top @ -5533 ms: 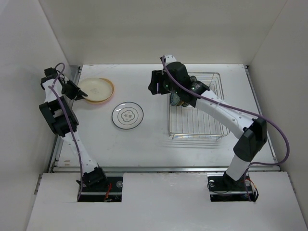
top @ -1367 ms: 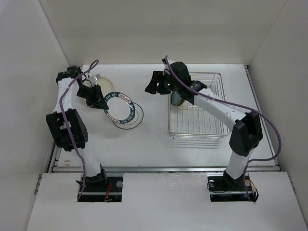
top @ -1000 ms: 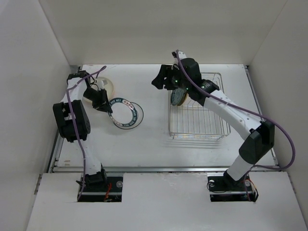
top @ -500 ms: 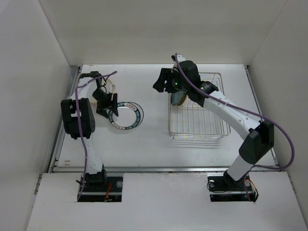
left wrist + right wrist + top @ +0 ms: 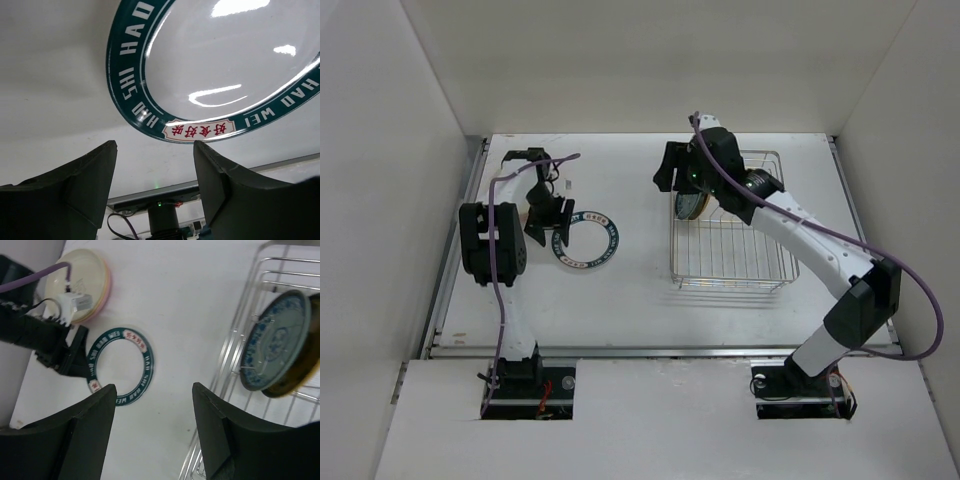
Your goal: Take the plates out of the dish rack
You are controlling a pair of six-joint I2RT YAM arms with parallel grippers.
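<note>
Plates: at least six are counted.
- One white plate with a dark teal lettered rim (image 5: 586, 239) is seen flat on a black-rimmed plate on the table (image 5: 650, 310), left of centre.
- Two are stacked at the far left: one cream plate (image 5: 85, 275) on one pink plate (image 5: 106, 285).
- Two are stood in the rack: one small blue patterned plate (image 5: 272, 347), and one darker plate with a yellow edge (image 5: 300, 377) behind it.

Dish rack (image 5: 735, 250): one, of wire, at the right.

Robot arms: two are counted, a left arm (image 5: 485, 250) and a right arm (image 5: 800, 232).

Grippers: two, a left gripper (image 5: 152, 150) and a right gripper (image 5: 152, 387).

Purple cables (image 5: 501, 300): two, one along each arm.

Table: one.
</note>
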